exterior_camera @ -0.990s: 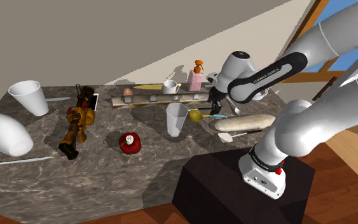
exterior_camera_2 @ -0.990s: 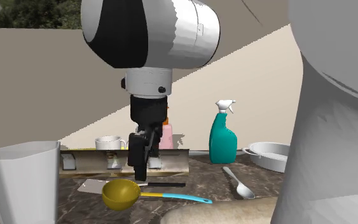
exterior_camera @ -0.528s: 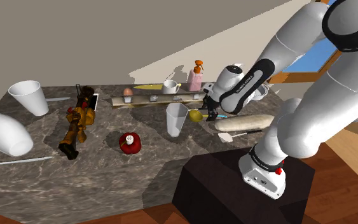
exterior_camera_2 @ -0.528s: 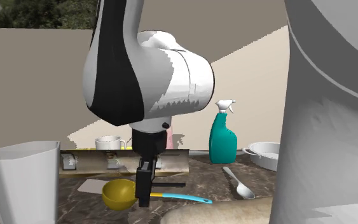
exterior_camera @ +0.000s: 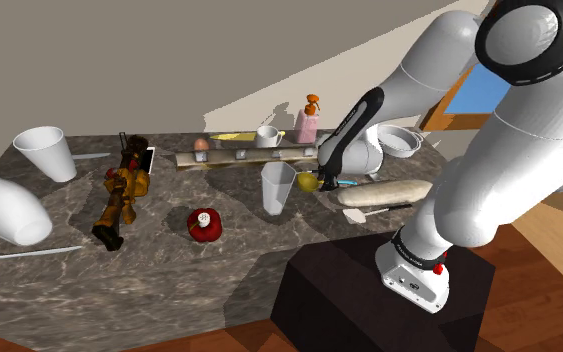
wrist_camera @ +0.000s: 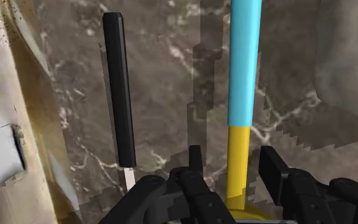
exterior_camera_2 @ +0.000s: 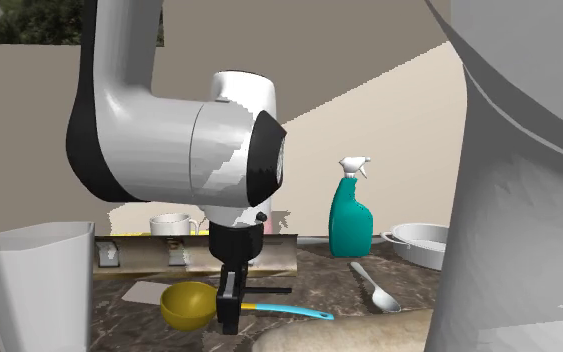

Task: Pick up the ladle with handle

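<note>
Ladle (wrist_camera: 243, 95) handle lies between the parted fingers (wrist_camera: 273, 170).

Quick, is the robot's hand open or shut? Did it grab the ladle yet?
The gripper: open, its fingers on either side of the ladle handle, not clasping it.

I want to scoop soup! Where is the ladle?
In the shoulder view the ladle lies on the counter just right of the white cup, with the open gripper straddling its handle.

The ladle (exterior_camera_2: 191, 304), yellow-bowled with a handle turning from yellow to blue, lies flat on the marble counter (exterior_camera_2: 314, 278).
</note>
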